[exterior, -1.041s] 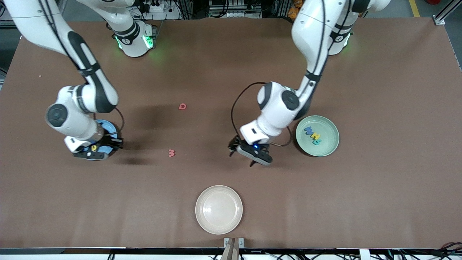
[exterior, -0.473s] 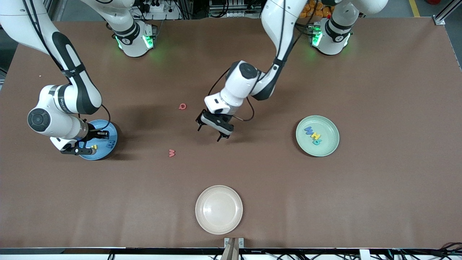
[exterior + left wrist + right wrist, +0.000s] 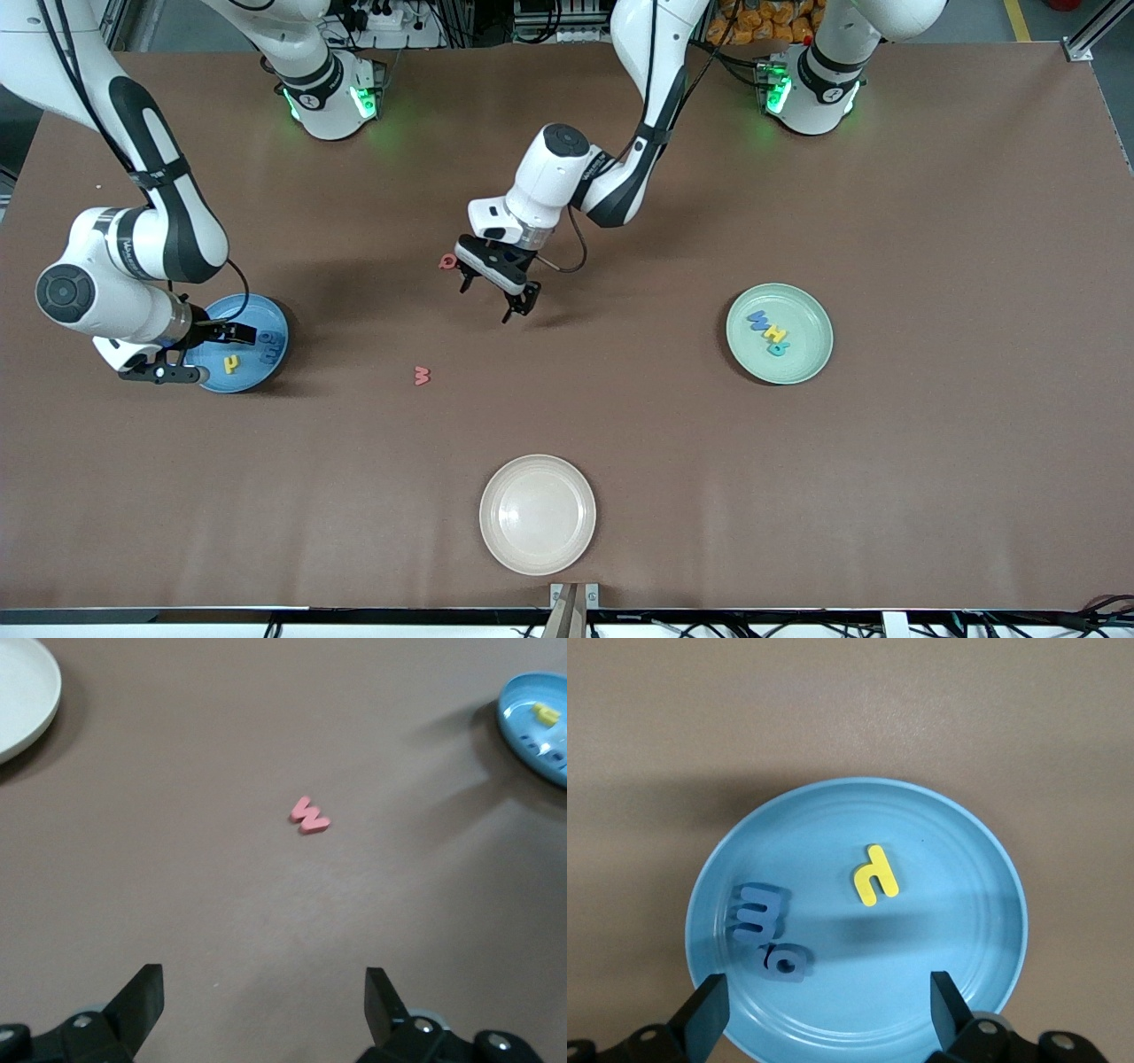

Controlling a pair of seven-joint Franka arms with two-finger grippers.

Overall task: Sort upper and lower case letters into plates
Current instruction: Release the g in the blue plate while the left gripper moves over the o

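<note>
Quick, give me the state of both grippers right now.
Left gripper: open, empty, over bare table beside the red letter.
Right gripper: open, empty, over the light blue plate.

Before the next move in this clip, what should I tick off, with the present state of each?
1. Left gripper open, nothing held, over the table beside the red ring-shaped letter: ok.
2. Right gripper open above the round light blue plate: ok.
3. Small flat yellow letter lies in that plate, free of the fingers: ok.
4. Two dark blue letters in the same plate, touching each other: ok.
5. Red w-shaped letter lies on the bare table, unsorted: not ok.
6. Case of letters in the pale mint green plate: cannot tell.
</note>
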